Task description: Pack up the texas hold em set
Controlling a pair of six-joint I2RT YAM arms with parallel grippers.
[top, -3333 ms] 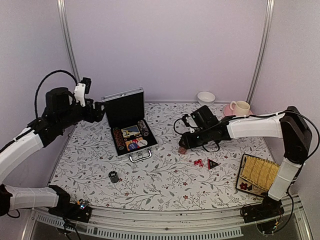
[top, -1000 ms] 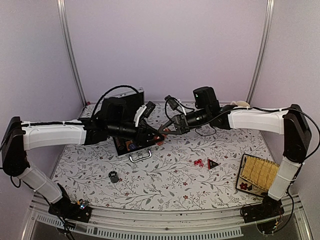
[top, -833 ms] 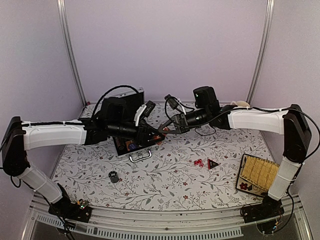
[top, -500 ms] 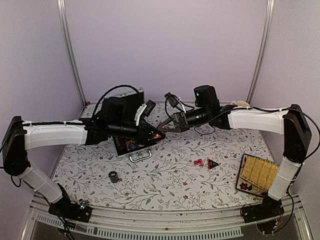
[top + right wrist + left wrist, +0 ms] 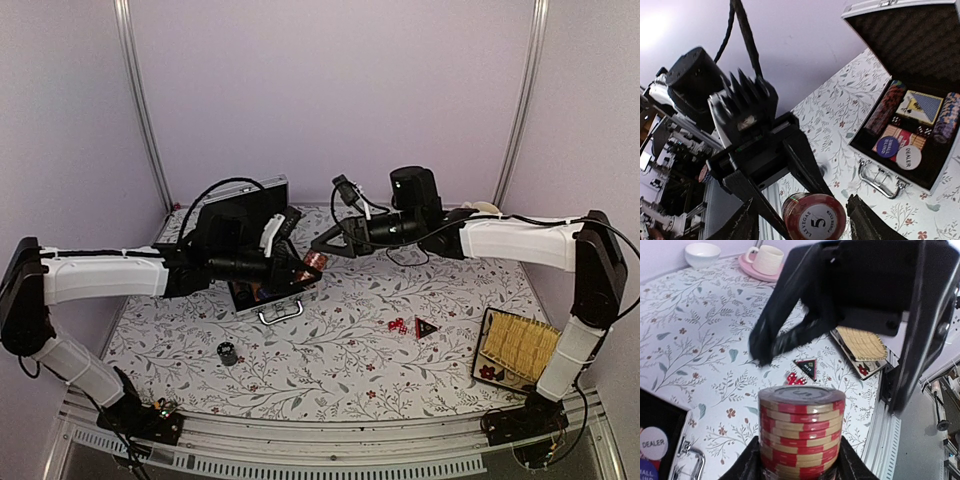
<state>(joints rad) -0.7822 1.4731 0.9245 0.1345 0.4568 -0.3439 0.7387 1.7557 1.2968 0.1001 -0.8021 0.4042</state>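
Note:
A stack of red and tan poker chips (image 5: 314,261) hangs above the table just right of the open silver briefcase (image 5: 248,208), and my left gripper (image 5: 305,266) is shut on it. In the left wrist view the stack (image 5: 801,432) stands upright between my black fingers. My right gripper (image 5: 325,243) is open beside it; its fingers (image 5: 867,220) flank the stack's "5" face (image 5: 814,216) without touching. The case (image 5: 920,45) holds chip stacks, cards and dealer buttons. Red dice (image 5: 397,325), a triangular marker (image 5: 426,327) and a black chip stack (image 5: 228,353) lie on the table.
A yellow woven tray (image 5: 520,345) sits at the right front by the right arm's base. A cream cup on a pink saucer (image 5: 767,259) and a white bowl (image 5: 702,254) stand at the back right. The two arms meet over the table's middle.
My right gripper has opened off the chip stack and drawn back a little up and to the right. The left gripper keeps hold of the stack.

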